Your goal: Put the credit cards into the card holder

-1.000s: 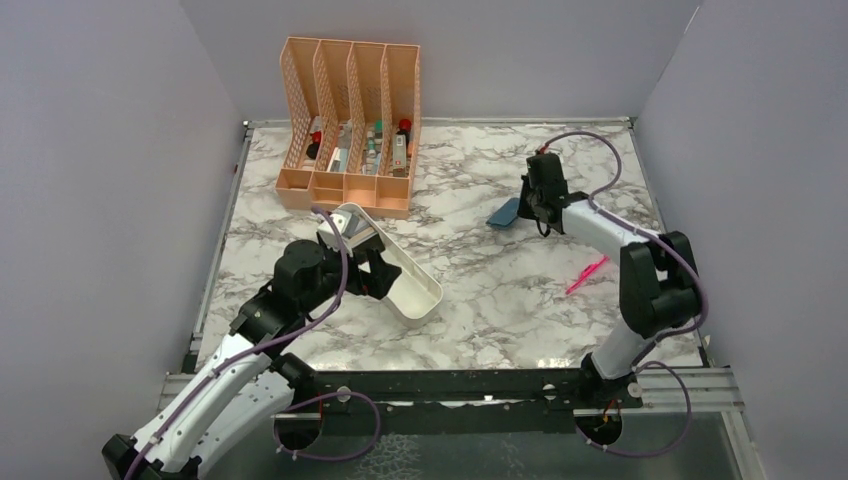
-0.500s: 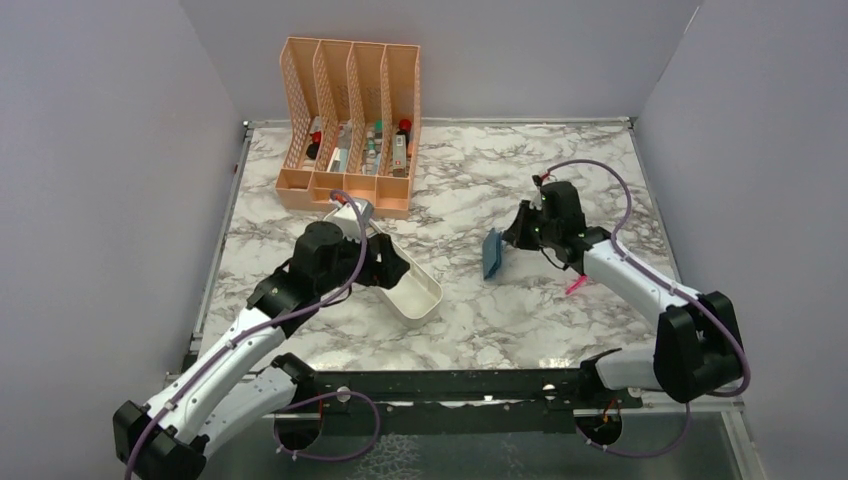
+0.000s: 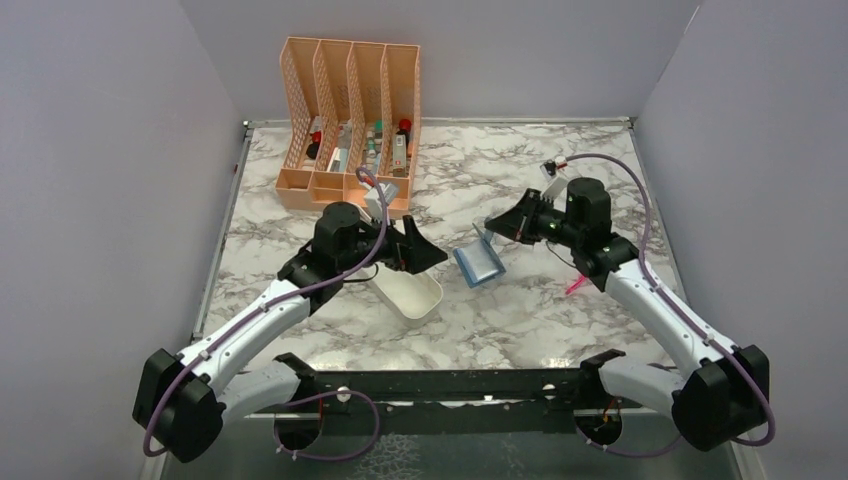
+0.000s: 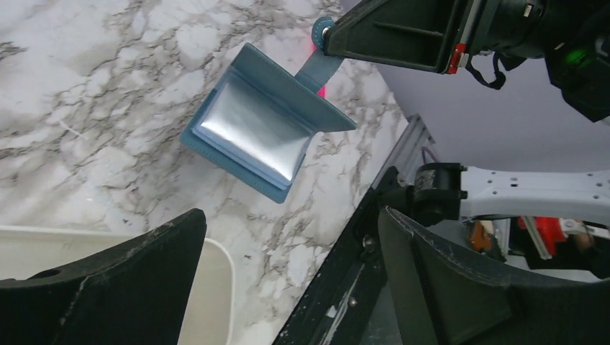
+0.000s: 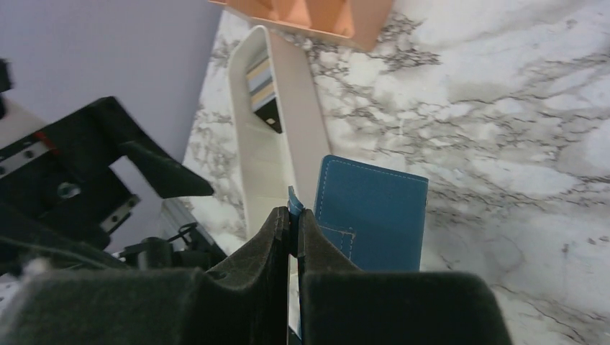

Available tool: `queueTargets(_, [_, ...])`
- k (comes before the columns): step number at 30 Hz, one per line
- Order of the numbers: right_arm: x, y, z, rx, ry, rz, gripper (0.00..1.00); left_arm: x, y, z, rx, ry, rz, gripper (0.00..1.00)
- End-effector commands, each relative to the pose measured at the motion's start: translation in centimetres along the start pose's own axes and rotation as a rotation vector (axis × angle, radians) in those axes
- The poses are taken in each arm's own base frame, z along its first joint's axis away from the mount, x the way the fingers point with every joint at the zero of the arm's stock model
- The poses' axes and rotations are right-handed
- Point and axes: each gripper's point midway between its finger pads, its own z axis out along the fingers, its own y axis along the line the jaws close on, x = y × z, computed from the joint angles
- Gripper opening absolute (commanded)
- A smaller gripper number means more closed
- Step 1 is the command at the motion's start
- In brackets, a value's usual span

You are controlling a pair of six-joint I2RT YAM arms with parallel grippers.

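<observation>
The teal-blue card holder [image 3: 478, 263] hangs open in the air above mid-table, its silvery inner sleeves [image 4: 252, 133] facing up. My right gripper [image 3: 495, 225] is shut on its snap strap [image 5: 293, 205] and holds the flap raised; the blue outer side [image 5: 370, 215] shows in the right wrist view. The credit cards [image 5: 262, 88] lie stacked at the far end of the white tray [image 5: 277, 162]; in the top view my left arm hides them. My left gripper [image 3: 420, 252] is open and empty, hovering over the tray's near end [image 4: 216, 266], just left of the card holder.
A peach mesh four-slot organizer [image 3: 350, 125] with small bottles and tubes stands at the back left, right behind the tray [image 3: 412, 292]. A pink object [image 3: 577, 286] lies on the marble to the right of the card holder. The metal front rail [image 4: 374, 237] runs along the table's near edge.
My right gripper carried the card holder left toward mid-table, where it now hangs open in the air. My left gripper swung right along the tray toward it, open throughout.
</observation>
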Motion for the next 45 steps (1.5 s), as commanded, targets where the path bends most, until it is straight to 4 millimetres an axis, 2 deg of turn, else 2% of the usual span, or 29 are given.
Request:
queueTargets(1, [-1.2,5.0,-1.6,-0.204,-0.030,0.022,0.01,-1.1,-3.2,0.4,0.183,-0.042,-0.024,0.93])
queueTargets(6, [-3.0,8.0,-3.1,-0.280,-0.065,0.087,0.01,-0.9,-2.5,0.8,0.163,-0.044,-0.077,0.93])
queueTargets(10, [-4.8,10.9,-4.5,-0.379,-0.120,0.121,0.01,-1.0,-3.9,0.3,0.218,-0.068,-0.175,0.94])
queueTargets(13, [-5.9,12.2,-5.4,-0.430,-0.155,0.143,0.01,-1.4,-4.8,-0.3,0.232,-0.122,-0.177,0.95])
queueTargets(18, [-7.1,13.2,-5.8,-0.467,-0.193,0.196,0.01,-1.5,-4.0,0.0,0.202,-0.150,-0.182,0.99])
queueTargets(25, [-7.7,14.2,-6.2,-0.539,-0.205,0.265,0.01,-2.0,-3.9,1.8,0.221,-0.143,-0.199,0.99])
queueTargets(31, [-7.5,14.3,-6.3,-0.546,-0.186,0.288,0.01,-3.1,-3.3,3.1,0.216,-0.188,-0.204,0.99])
queueTargets(34, [-7.1,14.1,-6.2,-0.548,-0.179,0.288,0.01,-3.6,-3.8,3.6,0.259,-0.205,-0.211,0.98])
queueTargets(37, [-6.2,13.5,-5.9,-0.527,-0.146,0.297,0.01,-3.7,-4.6,3.8,0.301,-0.187,-0.184,0.84])
queueTargets(38, [-5.8,13.3,-5.8,-0.520,-0.134,0.297,0.01,-3.7,-4.7,3.8,0.304,-0.186,-0.175,0.76])
queueTargets(39, [-5.4,12.9,-5.7,-0.506,-0.125,0.298,0.01,-3.7,-4.7,3.8,0.307,-0.187,-0.169,0.64])
queueTargets(40, [-5.0,12.5,-5.5,-0.487,-0.115,0.297,0.01,-3.8,-4.7,3.8,0.305,-0.190,-0.164,0.46])
queueTargets(41, [-4.4,11.8,-5.3,-0.460,-0.104,0.293,0.01,-3.7,-4.6,3.7,0.300,-0.194,-0.157,0.35])
queueTargets(45, [-2.5,7.8,-4.3,-0.274,-0.108,0.213,0.03,-3.1,-3.5,4.1,0.268,-0.190,-0.156,0.09])
